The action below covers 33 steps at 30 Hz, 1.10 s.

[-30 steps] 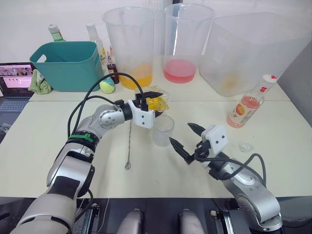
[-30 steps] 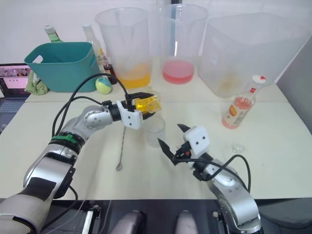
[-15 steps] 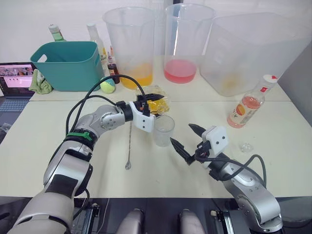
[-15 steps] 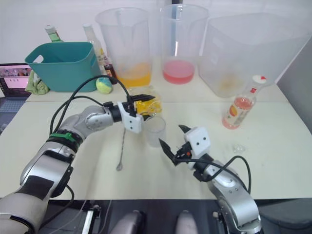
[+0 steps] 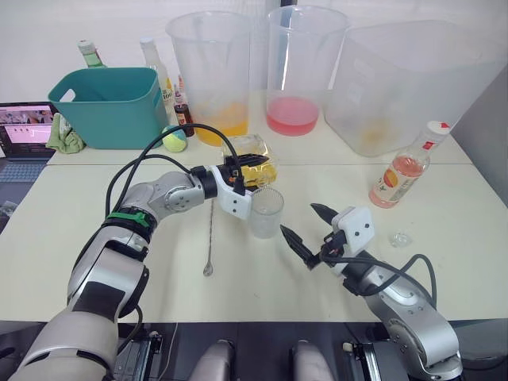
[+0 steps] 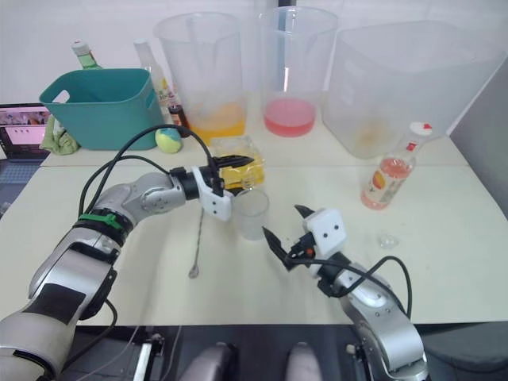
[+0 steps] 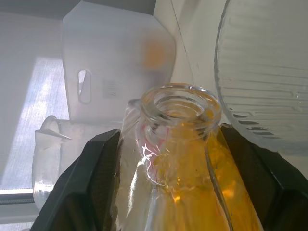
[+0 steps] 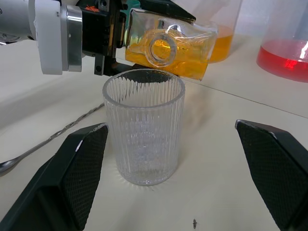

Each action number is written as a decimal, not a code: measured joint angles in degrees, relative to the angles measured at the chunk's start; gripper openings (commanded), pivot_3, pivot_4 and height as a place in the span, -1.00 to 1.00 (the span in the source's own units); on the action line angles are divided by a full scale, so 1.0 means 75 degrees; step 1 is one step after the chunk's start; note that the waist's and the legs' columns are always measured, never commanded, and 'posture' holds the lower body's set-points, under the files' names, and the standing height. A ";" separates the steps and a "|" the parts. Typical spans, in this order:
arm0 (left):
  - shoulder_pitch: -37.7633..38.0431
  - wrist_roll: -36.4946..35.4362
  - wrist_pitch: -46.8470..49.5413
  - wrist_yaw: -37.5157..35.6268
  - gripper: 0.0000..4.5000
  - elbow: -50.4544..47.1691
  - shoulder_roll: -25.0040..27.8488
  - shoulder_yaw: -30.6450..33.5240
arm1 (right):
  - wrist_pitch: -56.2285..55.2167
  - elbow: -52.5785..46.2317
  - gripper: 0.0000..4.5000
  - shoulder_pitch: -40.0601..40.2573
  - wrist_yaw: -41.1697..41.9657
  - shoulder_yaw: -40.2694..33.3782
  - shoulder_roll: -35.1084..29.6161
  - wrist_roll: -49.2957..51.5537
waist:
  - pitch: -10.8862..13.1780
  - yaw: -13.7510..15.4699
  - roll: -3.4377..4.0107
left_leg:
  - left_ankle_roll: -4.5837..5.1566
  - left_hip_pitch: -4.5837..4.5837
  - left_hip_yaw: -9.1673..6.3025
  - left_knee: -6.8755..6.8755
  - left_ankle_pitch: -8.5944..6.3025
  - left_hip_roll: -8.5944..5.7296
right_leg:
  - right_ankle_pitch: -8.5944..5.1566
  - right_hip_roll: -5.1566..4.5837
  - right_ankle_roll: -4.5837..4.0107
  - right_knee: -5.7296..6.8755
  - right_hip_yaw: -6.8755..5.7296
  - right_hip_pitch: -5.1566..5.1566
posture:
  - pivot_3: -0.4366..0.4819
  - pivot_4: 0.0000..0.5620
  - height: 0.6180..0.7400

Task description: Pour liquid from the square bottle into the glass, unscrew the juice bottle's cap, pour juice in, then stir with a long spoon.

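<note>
My left gripper (image 5: 249,169) is shut on the square bottle (image 8: 168,48), which lies tilted on its side with yellow-orange liquid inside. Its open mouth (image 7: 183,103) hangs just above the far rim of the glass (image 5: 266,213). No stream shows, and the ribbed glass (image 8: 143,127) looks empty. My right gripper (image 5: 300,222) stands open a little in front and to the right of the glass, holding nothing. The long spoon (image 5: 210,234) lies on the table left of the glass. The juice bottle (image 5: 401,175), with its white cap (image 5: 438,128) on, stands at the right.
Two big clear pitchers (image 5: 213,75), one with orange liquid, one with pink, and a big clear bin line the back of the table. A teal basket (image 5: 115,105), a green ball (image 5: 175,140) and slim bottles stand at the back left. A small clear stopper (image 5: 401,237) lies near the juice bottle.
My left gripper has rolled the square bottle further over and brought its mouth closer to the glass's rim. The right gripper has drifted slightly right and stays open.
</note>
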 measured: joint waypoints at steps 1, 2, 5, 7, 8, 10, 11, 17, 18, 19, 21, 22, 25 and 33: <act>-0.0043 0.0061 -0.0001 0.0045 0.25 0.0000 0.0007 -0.0062 | 0.0000 0.0000 0.99 0.0000 -0.0001 -0.0012 0.0001 -0.0002 | 0.0000 0.0000 0.0000 | 0.0000 0.0000 0.0000 0.0000 0.0000 0.0000 | 0.0000 0.0000 0.0000 0.0000 0.0000 0.0000 | -0.05 -0.47 0.83; -0.0088 0.0151 -0.0002 0.0128 0.25 0.0000 0.0013 -0.0122 | 0.0000 0.0000 0.99 0.0000 -0.0005 -0.0024 0.0005 -0.0004 | 0.0000 0.0001 0.0000 | 0.0000 0.0000 0.0000 0.0000 0.0000 -0.0001 | 0.0000 -0.0001 0.0000 0.0000 0.0000 0.0000 | -0.05 -0.47 0.83; -0.0123 0.0347 -0.0001 0.0374 0.25 -0.0001 0.0054 -0.0230 | 0.0000 0.0000 0.99 0.0007 -0.0008 -0.0028 0.0019 -0.0010 | 0.0000 0.0000 0.0000 | 0.0000 0.0000 0.0000 0.0000 0.0000 -0.0001 | 0.0000 -0.0001 0.0000 0.0000 0.0000 -0.0001 | -0.05 -0.47 0.83; -0.0124 0.0435 0.0000 0.0513 0.25 -0.0001 0.0061 -0.0272 | -0.0001 0.0000 0.99 0.0022 -0.0006 -0.0029 0.0023 -0.0013 | 0.0000 0.0000 0.0000 | 0.0000 0.0000 0.0000 -0.0001 0.0000 -0.0001 | 0.0000 -0.0001 0.0000 0.0003 0.0000 -0.0003 | -0.05 -0.47 0.83; -0.0127 0.0481 0.0000 0.0572 0.25 -0.0001 0.0062 -0.0285 | -0.0001 0.0000 0.99 0.0023 -0.0003 -0.0029 0.0025 -0.0013 | 0.0000 0.0000 0.0000 | 0.0000 0.0000 0.0000 -0.0001 0.0000 -0.0001 | 0.0000 -0.0001 0.0000 0.0003 0.0000 -0.0003 | -0.05 -0.47 0.83; -0.0149 0.0523 0.0000 0.0674 0.25 -0.0001 0.0073 -0.0359 | -0.0003 0.0000 0.99 0.0025 0.0005 -0.0029 0.0032 -0.0013 | 0.0000 0.0001 0.0000 | 0.0000 0.0000 0.0000 0.0000 0.0000 -0.0001 | 0.0000 -0.0002 0.0000 0.0003 0.0000 -0.0003 | -0.05 -0.47 0.83; -0.0155 0.0551 -0.0001 0.0709 0.25 -0.0001 0.0073 -0.0373 | -0.0003 0.0000 0.99 0.0025 0.0009 -0.0029 0.0036 -0.0014 | 0.0000 0.0001 0.0000 | 0.0000 0.0000 0.0000 0.0000 0.0000 -0.0001 | 0.0000 -0.0001 0.0000 0.0003 0.0000 -0.0003 | -0.05 -0.47 0.83; -0.0161 0.0687 0.0003 0.0960 0.25 -0.0001 0.0129 -0.0506 | -0.0023 0.0000 0.99 0.0025 0.0074 -0.0024 0.0040 -0.0019 | 0.0000 0.0000 0.0000 | 0.0000 0.0000 0.0000 0.0000 0.0000 -0.0001 | 0.0000 -0.0002 0.0000 0.0003 0.0000 -0.0003 | -0.05 -0.47 0.83; -0.0163 0.0702 0.0006 0.0983 0.25 -0.0001 0.0137 -0.0507 | -0.0025 0.0000 0.99 0.0025 0.0090 -0.0023 0.0040 -0.0022 | 0.0000 0.0001 0.0000 | 0.0000 0.0000 0.0000 0.0000 0.0000 -0.0001 | 0.0000 -0.0001 0.0000 0.0004 0.0000 -0.0003 | -0.05 -0.47 0.83; -0.0167 0.0738 0.0007 0.1025 0.25 -0.0001 0.0152 -0.0512 | -0.0026 0.0000 0.99 0.0025 0.0108 -0.0021 0.0041 -0.0027 | 0.0000 0.0000 0.0000 | 0.0000 0.0000 0.0000 0.0000 0.0000 -0.0001 | 0.0000 -0.0001 0.0000 0.0004 0.0000 -0.0003 | -0.05 -0.47 0.83; -0.0179 0.0777 0.0011 0.1087 0.25 -0.0002 0.0184 -0.0520 | -0.0027 0.0000 0.99 0.0025 0.0126 -0.0019 0.0042 -0.0042 | 0.0000 0.0000 0.0000 | 0.0000 0.0000 0.0000 0.0000 0.0000 -0.0001 | 0.0000 -0.0002 0.0001 0.0004 0.0000 -0.0003 | -0.05 -0.47 0.83; -0.0182 0.0792 0.0015 0.1122 0.25 -0.0004 0.0195 -0.0520 | -0.0027 0.0000 0.99 0.0025 0.0134 -0.0019 0.0042 -0.0046 | 0.0000 0.0001 0.0000 | 0.0000 0.0000 0.0000 0.0000 0.0000 -0.0001 | 0.0000 -0.0001 0.0001 0.0004 0.0000 -0.0003 | -0.05 -0.47 0.83; -0.0194 0.0940 0.0020 0.1280 0.25 -0.0031 0.0245 -0.0536 | -0.0028 0.0000 0.99 0.0024 0.0154 -0.0018 0.0054 -0.0050 | 0.0000 0.0001 0.0000 | 0.0000 0.0000 0.0000 0.0000 0.0000 -0.0001 | 0.0000 -0.0001 0.0001 0.0004 0.0000 -0.0003 | -0.05 -0.47 0.83; -0.0208 0.1150 0.0084 0.1609 0.25 -0.0088 0.0252 -0.0699 | -0.0032 0.0000 0.99 0.0025 0.0178 -0.0019 0.0068 -0.0051 | 0.0000 0.0001 0.0000 | 0.0000 0.0000 0.0000 0.0000 0.0000 -0.0003 | 0.0000 -0.0004 0.0001 0.0005 0.0000 -0.0003 | -0.05 -0.47 0.83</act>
